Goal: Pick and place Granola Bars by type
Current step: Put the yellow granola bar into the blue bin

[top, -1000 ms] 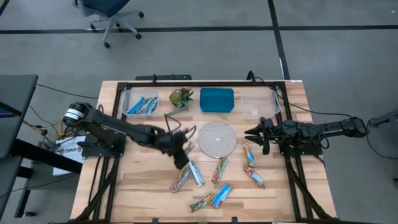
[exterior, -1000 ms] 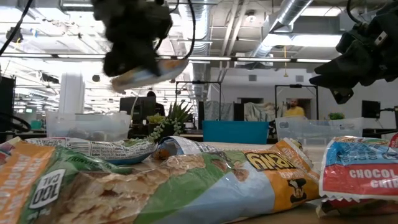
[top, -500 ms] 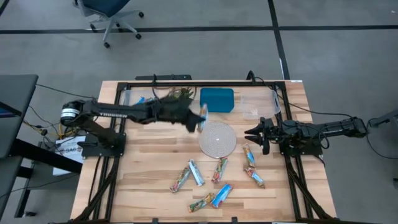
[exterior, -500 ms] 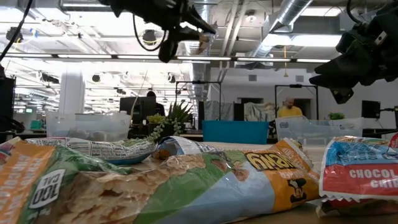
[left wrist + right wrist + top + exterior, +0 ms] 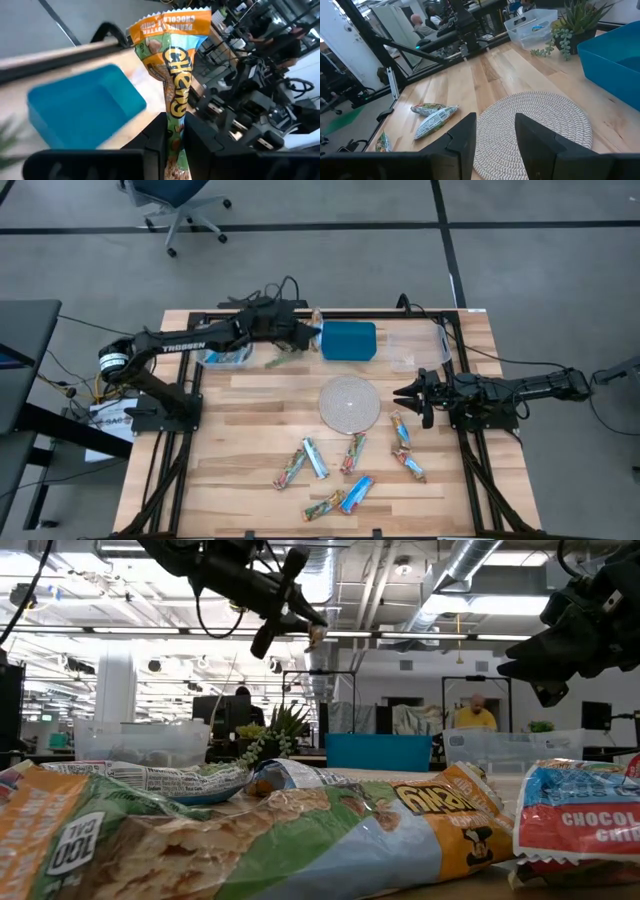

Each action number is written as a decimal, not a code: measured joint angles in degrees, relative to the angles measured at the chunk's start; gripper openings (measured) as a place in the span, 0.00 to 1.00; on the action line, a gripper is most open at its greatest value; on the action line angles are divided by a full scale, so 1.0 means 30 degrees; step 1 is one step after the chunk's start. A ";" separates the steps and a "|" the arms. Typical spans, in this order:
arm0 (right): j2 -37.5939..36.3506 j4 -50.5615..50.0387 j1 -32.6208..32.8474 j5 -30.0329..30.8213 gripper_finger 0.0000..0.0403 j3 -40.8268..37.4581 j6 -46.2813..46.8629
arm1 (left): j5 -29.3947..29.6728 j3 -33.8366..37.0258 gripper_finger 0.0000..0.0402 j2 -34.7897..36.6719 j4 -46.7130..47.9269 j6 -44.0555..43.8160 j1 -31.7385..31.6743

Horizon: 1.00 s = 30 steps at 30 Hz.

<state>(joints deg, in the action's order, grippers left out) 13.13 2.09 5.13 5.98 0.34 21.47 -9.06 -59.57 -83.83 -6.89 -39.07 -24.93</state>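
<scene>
My left gripper (image 5: 304, 330) is shut on a green-and-orange Granola Bar (image 5: 172, 65), high over the table's far edge beside the left end of the blue container (image 5: 349, 340). In the low view this gripper (image 5: 300, 625) shows well above the table. Several more Granola Bars lie flat on the near half of the table, among them a green one (image 5: 291, 467), a blue one (image 5: 356, 493) and an orange-red one (image 5: 408, 465). Blue bars lie in the clear bin (image 5: 228, 350) at the far left. My right gripper (image 5: 410, 395) waits open at the right, beside the woven mat (image 5: 349, 402). My left gripper pinches the bar (image 5: 174, 137) near its middle between its two fingers (image 5: 155, 150). The fingers come from the table's left, close to level, and point across the bar. The rest of the bar sticks out on both sides of the fingers, lifted clear of the table and the containers.
A second clear bin (image 5: 418, 348) stands at the far right. A green plant (image 5: 283, 352) sits between the left bin and the blue container, partly under my left arm. A black frame runs round the table's edges. People show in the room behind.
My left gripper has carried the bar from the table's middle toward the far edge and upward, swinging past the mat to the blue container's left end. It has tipped up from pointing steeply down to near level. The bar has stayed in the hold.
</scene>
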 joint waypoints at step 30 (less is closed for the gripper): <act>-0.0002 -0.0006 -0.0004 -0.0002 0.32 0.0004 0.0000 | 0.1473 -1.2982 0.14 -1.0702 0.9934 0.8830 -0.1238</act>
<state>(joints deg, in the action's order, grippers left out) 13.12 2.07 5.11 5.97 0.35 21.47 -4.64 -98.52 -115.94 22.91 -12.58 -28.64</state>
